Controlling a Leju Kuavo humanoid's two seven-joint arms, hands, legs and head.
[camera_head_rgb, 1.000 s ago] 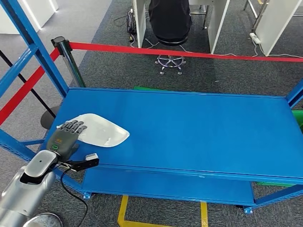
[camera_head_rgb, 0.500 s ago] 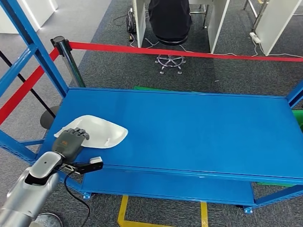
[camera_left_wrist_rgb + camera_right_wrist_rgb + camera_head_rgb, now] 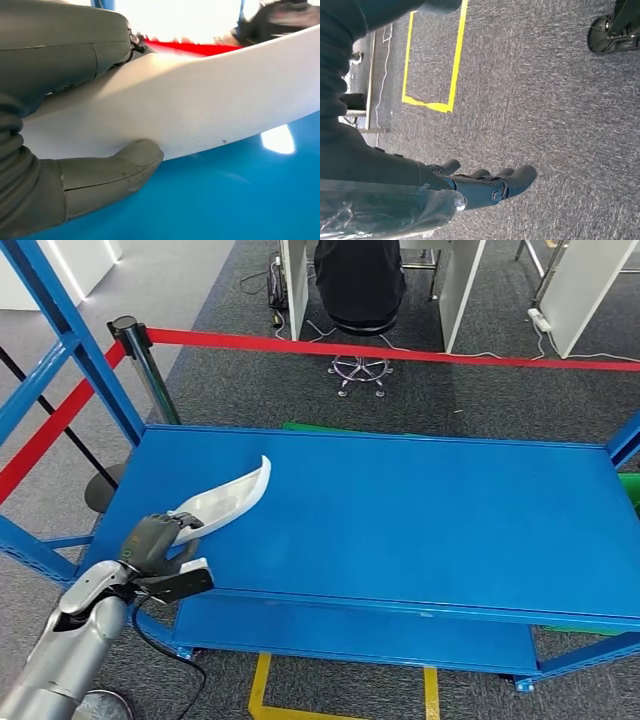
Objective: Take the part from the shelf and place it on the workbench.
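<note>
Part [image 3: 226,502]: one white, elongated curved shell, raised at a tilt above the left front corner of the upper blue shelf deck [image 3: 423,510], its pointed far end highest and its near end buried in the left hand [image 3: 155,542]. The left hand grips that near end, fingers over the top and thumb beneath; in the left wrist view the thumb [image 3: 113,175] presses the underside of the part [image 3: 211,105] while the fingers close over its upper edge, and the far tip is cut off by the frame edge. Whether the part's lowest edge touches the deck cannot be told. The right hand [image 3: 486,185] hangs over grey carpet, holding nothing, fingers extended and slightly apart; part of it is hidden behind the dark forearm cover. One yellow floor marking [image 3: 433,75] lies on the carpet beyond it. Behind the shelf runs one red barrier tape [image 3: 392,352] from one black post [image 3: 140,360]. One black office chair [image 3: 358,290] stands further back, its top cut off by the frame.
</note>
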